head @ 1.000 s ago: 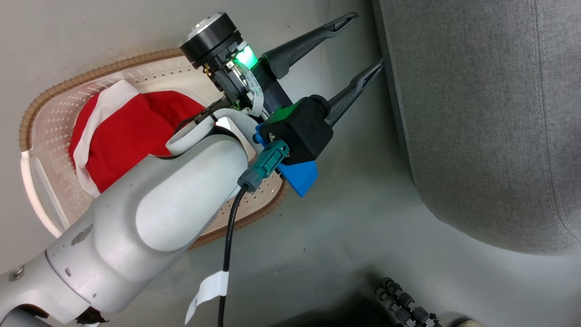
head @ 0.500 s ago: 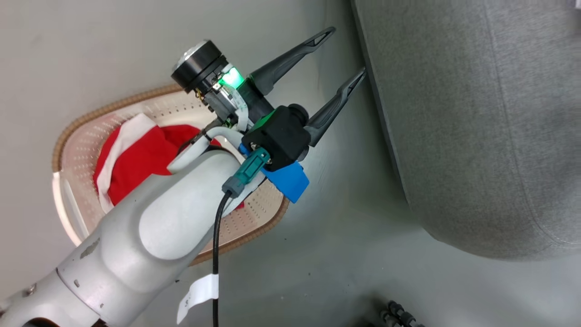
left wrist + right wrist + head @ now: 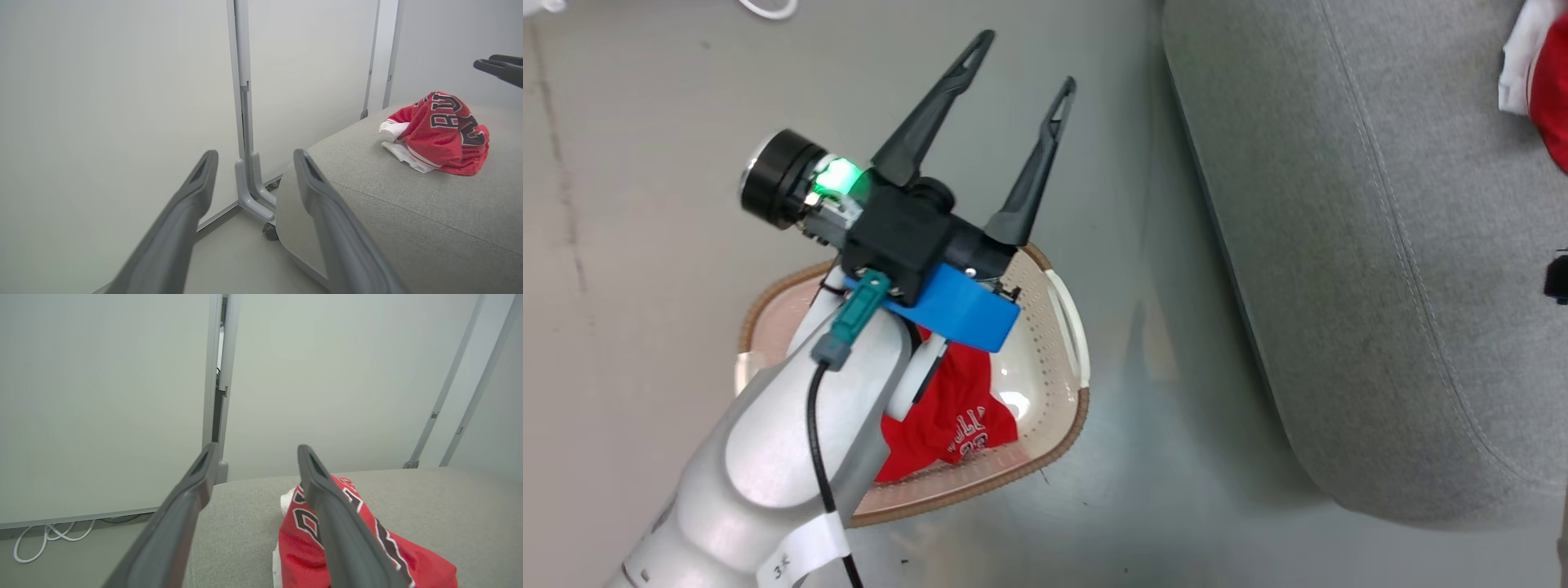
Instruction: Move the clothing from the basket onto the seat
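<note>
Red garment inside cream basket.

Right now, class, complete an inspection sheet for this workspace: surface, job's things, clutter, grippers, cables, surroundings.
Surface: grey floor, with a few dark specks.
Job's things: jersey lies crumpled on the seat; shorts lie in the basket, which stands on the floor beside the seat.
Clutter: nothing seen.
Grippers: left gripper open, holding nothing; right gripper open, holding nothing, close to the jersey.
Cables: black cable runs along the left forearm; white cable lies looped on the floor at the foot of a panel.
Surroundings: pale partition panels joined by grey posts.
</note>
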### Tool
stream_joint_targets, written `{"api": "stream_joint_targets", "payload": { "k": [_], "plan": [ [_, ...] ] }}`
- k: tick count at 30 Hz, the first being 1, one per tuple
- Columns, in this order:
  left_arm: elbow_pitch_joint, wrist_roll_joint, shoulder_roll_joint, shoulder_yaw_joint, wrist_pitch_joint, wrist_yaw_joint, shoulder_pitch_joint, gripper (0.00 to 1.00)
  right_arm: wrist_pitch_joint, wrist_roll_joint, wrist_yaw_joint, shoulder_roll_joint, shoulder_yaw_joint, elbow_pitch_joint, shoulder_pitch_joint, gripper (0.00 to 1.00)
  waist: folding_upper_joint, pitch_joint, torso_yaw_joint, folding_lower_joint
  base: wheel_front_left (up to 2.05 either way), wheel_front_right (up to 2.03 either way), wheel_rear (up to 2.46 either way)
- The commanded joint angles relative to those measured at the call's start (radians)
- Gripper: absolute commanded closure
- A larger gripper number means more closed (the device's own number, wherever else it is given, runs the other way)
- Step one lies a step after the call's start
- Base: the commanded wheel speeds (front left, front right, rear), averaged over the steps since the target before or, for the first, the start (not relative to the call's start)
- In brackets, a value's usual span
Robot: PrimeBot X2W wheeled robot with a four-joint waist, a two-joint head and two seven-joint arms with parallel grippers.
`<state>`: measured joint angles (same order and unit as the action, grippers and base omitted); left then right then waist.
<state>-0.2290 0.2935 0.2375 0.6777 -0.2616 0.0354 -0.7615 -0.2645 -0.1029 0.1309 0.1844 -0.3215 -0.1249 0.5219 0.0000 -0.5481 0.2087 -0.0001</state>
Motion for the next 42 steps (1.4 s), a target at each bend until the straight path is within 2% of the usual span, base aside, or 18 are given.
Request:
{"api": "stream_joint_targets", "payload": {
  "k": [1,10,17,27,42],
  "plan": [
    [0.014,-0.005,-0.009,-0.036,-0.005,0.007,0.031,0.00,0.000,-0.007,0.000,-0.001,0.027,0.012,-0.027,0.00,0.0000,0.061,-0.054,0.0001,0.00,0.00,0.00],
    [0.046,-0.049,-0.061,-0.252,-0.004,0.000,0.183,0.00,0.000,0.000,0.000,0.000,0.190,0.030,-0.066,0.00,0.0000,0.169,-0.142,0.0001,0.00,0.00,0.00],
    [0.037,-0.090,-0.109,-0.385,-0.004,-0.032,0.285,0.00,0.000,-0.004,0.000,-0.015,0.280,0.008,-0.087,0.00,0.0000,0.248,-0.192,0.0001,0.00,0.00,0.00],
    [0.019,-0.141,-0.161,-0.526,-0.004,-0.072,0.396,0.00,0.000,-0.016,0.000,-0.056,0.303,-0.033,-0.171,0.00,0.0000,0.331,-0.245,0.0001,0.00,0.00,0.00],
    [0.024,-0.176,-0.184,-0.630,-0.004,-0.115,0.556,0.00,0.000,-0.033,0.000,-0.094,0.310,-0.063,-0.335,0.00,0.0000,0.436,-0.248,0.0001,0.00,0.00,0.00]
  ]
}}
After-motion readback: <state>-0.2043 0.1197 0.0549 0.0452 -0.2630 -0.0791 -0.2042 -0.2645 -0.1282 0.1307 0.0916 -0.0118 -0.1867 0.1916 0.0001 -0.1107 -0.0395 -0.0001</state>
